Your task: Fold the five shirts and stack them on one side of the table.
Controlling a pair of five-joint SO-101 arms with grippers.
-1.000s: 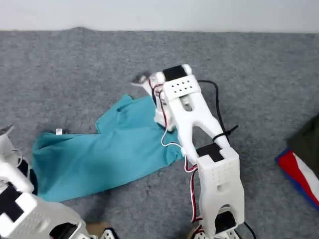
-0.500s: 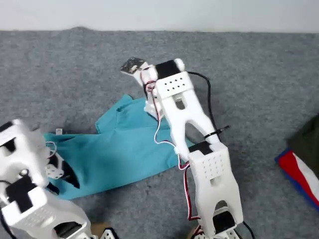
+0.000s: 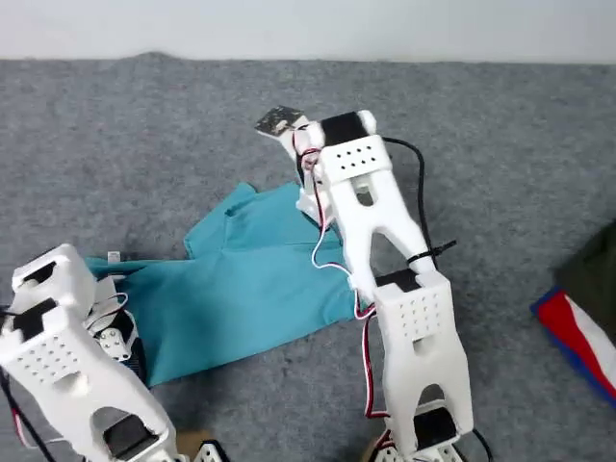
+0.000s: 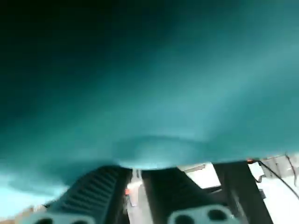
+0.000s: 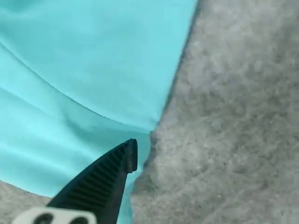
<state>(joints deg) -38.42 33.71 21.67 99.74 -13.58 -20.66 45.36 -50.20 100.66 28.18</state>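
Observation:
A teal shirt (image 3: pixel 241 289) lies spread on the grey carpeted table (image 3: pixel 500 144), left of centre. My right gripper (image 3: pixel 310 197) sits at the shirt's far right part, under its white arm. In the right wrist view its one visible ribbed finger (image 5: pixel 107 179) has its tip at the shirt's edge (image 5: pixel 154 126), with nothing against it, so it stands open. My left gripper (image 4: pixel 136 179) is at the shirt's near left end (image 3: pixel 115 332). Its black fingers (image 4: pixel 93 193) stand close together with teal cloth (image 4: pixel 149 93) bunched over their tips.
At the right edge of the table lie a dark green garment (image 3: pixel 595 269) and a red, white and blue one (image 3: pixel 577 337). A white wall (image 3: pixel 308 29) runs along the back. Bare carpet stretches behind and to the right of the teal shirt.
My left arm has come in from the lower left onto the shirt's left end, which has shifted rightward. My right arm swung left and then back, staying at the shirt's far right part.

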